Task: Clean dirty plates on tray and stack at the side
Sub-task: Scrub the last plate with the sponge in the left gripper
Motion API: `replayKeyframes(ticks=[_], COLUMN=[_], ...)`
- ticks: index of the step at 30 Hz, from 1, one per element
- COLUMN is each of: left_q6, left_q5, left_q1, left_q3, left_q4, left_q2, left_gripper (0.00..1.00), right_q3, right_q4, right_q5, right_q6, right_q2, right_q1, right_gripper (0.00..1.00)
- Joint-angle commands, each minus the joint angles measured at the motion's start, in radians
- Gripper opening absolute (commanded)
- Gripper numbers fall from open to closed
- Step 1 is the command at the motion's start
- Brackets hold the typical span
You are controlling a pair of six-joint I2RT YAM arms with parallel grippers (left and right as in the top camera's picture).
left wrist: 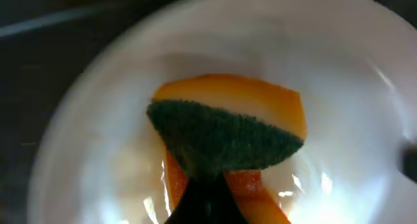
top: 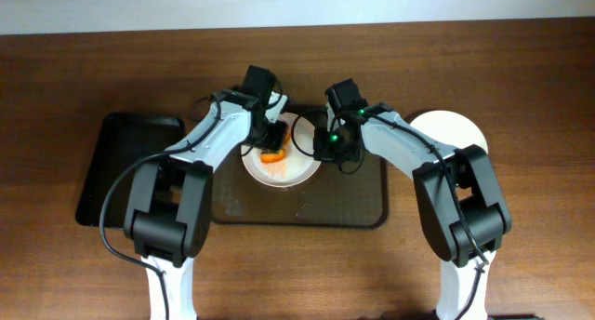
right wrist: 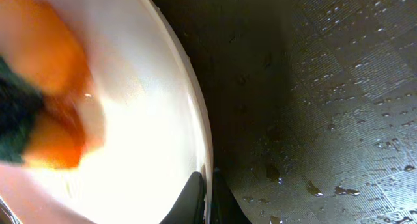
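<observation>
Squarely on the dirty plate (top: 296,167) sits the sponge (left wrist: 225,142); clean plate (top: 451,129) nearby.

No readable text or labels anywhere.

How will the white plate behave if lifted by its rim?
Probably slippery: the plate looks glossy, the tray carries water drops. Likely rigid. Pinched only at its rim by the right end effector, it may tilt.

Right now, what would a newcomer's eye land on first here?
The orange-and-green sponge, held by the left claw, pressed onto the white plate on the wet dark tray at the centre of the table. The right claw pinches that plate's rim; a second plate lies farther right.
</observation>
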State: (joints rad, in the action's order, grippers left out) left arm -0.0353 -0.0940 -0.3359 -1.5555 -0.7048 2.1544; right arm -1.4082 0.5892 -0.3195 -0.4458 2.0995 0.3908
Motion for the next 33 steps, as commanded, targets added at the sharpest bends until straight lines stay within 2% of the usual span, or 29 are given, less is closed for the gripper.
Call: replayKeyframes(ticks=[1,4,6,7,8,10,11,13,14,18,21,24,28,30,32,33], left_q6=[-0.119,-0.243,-0.244,-0.218,-0.105,0.053,0.187,0.317,0.325,0.312,0.193,0.195,0.255,0.24,0.094,0.061], left_q5=[0.357,0.423,0.391,0.324,0.164,-0.026,-0.171,-0.338,-0.372,-0.356,-0.31,-0.31,-0.362,-0.353,-0.241,-0.215], left_q1=[0.027,0.027,0.027,0.027,0.027,0.027,0.027,0.024,0.022,-0.01,-0.013,-0.013,-0.005,0.01,0.038,0.053], left_q3=[0.021,0.021,0.021,0.021,0.021,0.021,0.021,0.021,0.021,0.035,0.035,0.035,0.034,0.034,0.034,0.034], left_q4=[-0.005,-0.103,-0.145,-0.176,-0.225,-0.276,-0.302,-0.318,-0.317,-0.293,-0.317,-0.378,-0.374,-0.334,-0.248,-0.188], left_q2=[0.05,0.05,0.05,0.05,0.05,0.05,0.05,0.05,0.05,0.054,0.054,0.054,0.054,0.054,0.054,0.054], left_gripper=[0.0,0.0,0.0,0.0,0.0,0.0,0.0,0.0,0.0,0.0,0.0,0.0,0.0,0.0,0.0,0.0], right_q3=[0.017,0.017,0.017,0.017,0.017,0.017,0.017,0.017,0.017,0.017,0.017,0.017,0.017,0.017,0.017,0.017], right_q4=[0.02,0.019,0.019,0.019,0.019,0.019,0.017,0.015,0.016,0.016,0.016,0.015,0.015,0.015,0.015,0.015], right_q5=[0.017,0.017,0.017,0.017,0.017,0.016,0.016,0.016,0.017,0.017,0.024,0.032,0.036,0.036,0.036,0.036], right_q6=[0.023,0.023,0.023,0.023,0.023,0.023,0.023,0.023,0.023,0.023,0.023,0.023,0.023,0.023,0.023,0.023], right_q2=[0.036,0.036,0.036,0.036,0.036,0.036,0.036,0.036,0.036,0.036,0.036,0.036,0.036,0.036,0.036,0.036], right_q1=[0.008,0.008,0.008,0.008,0.008,0.008,0.008,0.008,0.008,0.008,0.008,0.008,0.008,0.008,0.008,0.008], right_gripper=[0.04,0.04,0.04,0.04,0.04,0.04,0.04,0.04,0.04,0.04,0.04,0.04,0.04,0.04,0.04,0.04])
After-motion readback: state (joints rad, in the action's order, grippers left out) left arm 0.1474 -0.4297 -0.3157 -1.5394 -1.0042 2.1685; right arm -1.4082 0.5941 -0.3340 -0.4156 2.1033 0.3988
